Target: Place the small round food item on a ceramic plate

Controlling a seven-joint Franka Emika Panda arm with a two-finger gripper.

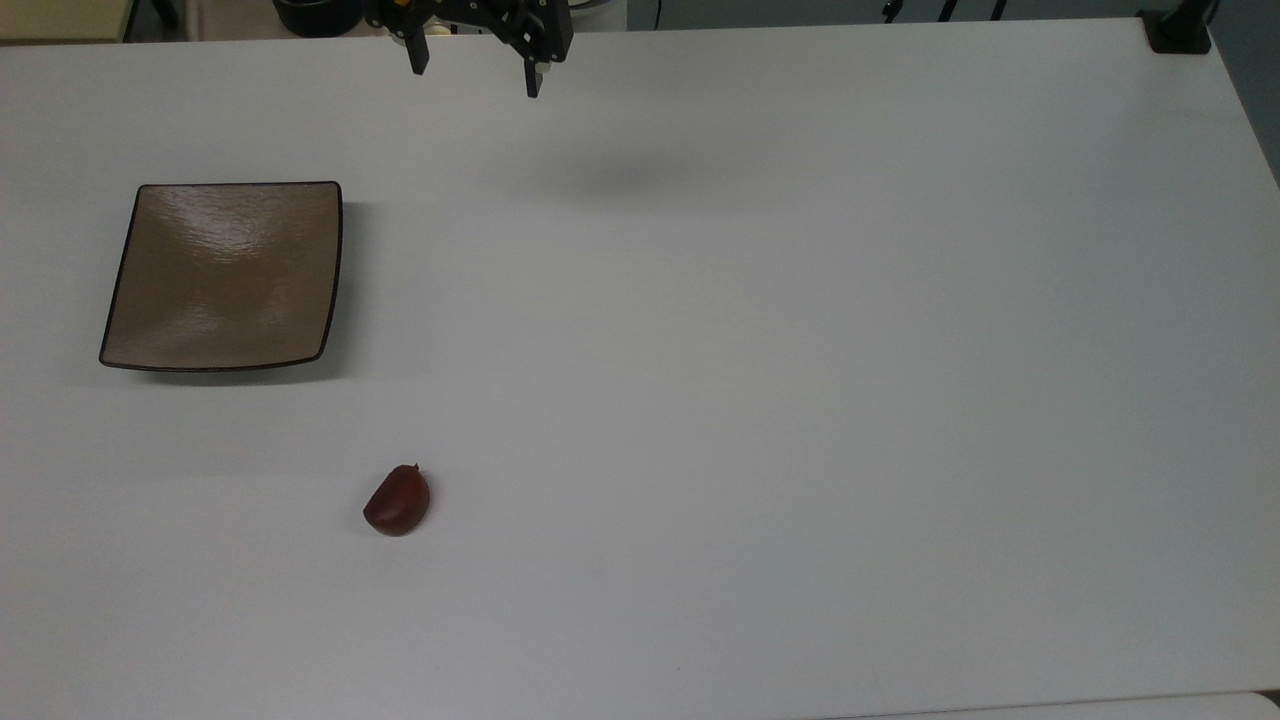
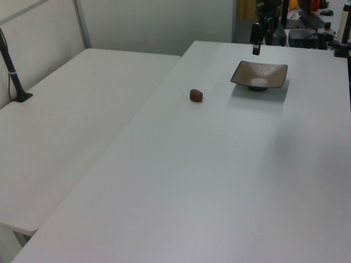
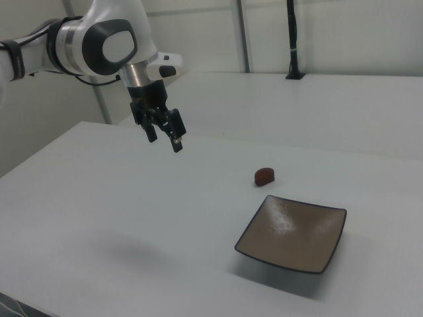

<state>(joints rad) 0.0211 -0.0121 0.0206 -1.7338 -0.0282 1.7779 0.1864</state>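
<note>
Hand (image 3: 164,133) released, hanging high above surface (image 1: 800,400). Nut (image 1: 397,500) probably light, hard, glossy, so slippery; best pinched across flatter sides. Plate (image 1: 225,275) bare.

The small glossy dark reddish-brown rounded food item (image 1: 397,501) is one even colour with a faint sheen. The square glossy tan-brown ceramic plate (image 1: 226,276) carries a thin dark rim and pale, rippled highlights across its surface. The plain matte white counter (image 1: 800,400) bears no pattern, only soft grey shadows. The black two-finger gripper (image 3: 164,135) hangs from a white arm (image 3: 99,43) with dark grey joint bands.
</note>
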